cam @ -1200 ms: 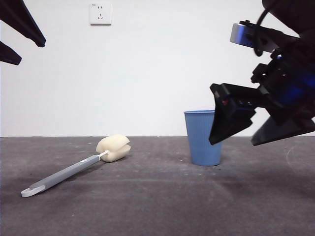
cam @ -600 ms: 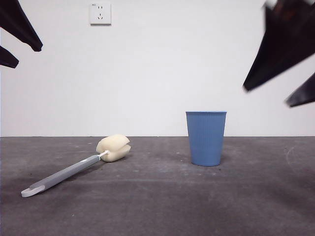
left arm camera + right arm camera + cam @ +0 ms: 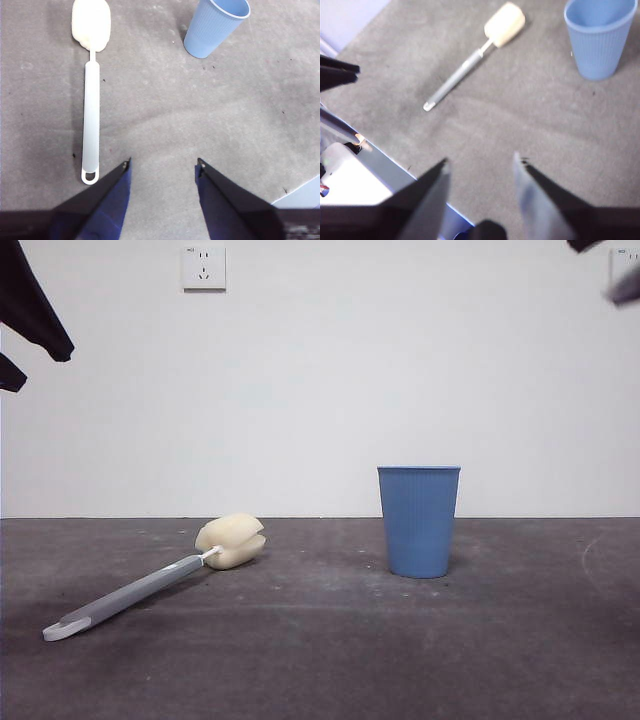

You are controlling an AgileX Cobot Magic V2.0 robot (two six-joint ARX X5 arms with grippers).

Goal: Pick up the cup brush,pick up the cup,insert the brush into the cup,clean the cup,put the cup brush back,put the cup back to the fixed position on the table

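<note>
From the front, the blue ribbed cup stands upright on the dark grey table, a little right of the frame's centre, and the cup brush lies flat at the lower left, its cream sponge head nearest the cup but well apart from it, its white looped end pointing toward the lower left corner. A white wall socket sits at the upper left. Black jaw tips of one gripper show at the upper left edge and a blurred dark tip at the upper right corner; neither is near anything. In the left wrist view, the left gripper hangs over bare table with its jaws spread wide and holding nothing; the brush runs down the left side of the frame, the cup is at the upper right. In the right wrist view, the right gripper is likewise wide and empty above the table, the cup at the upper right, the brush lying diagonally at upper centre.
</note>
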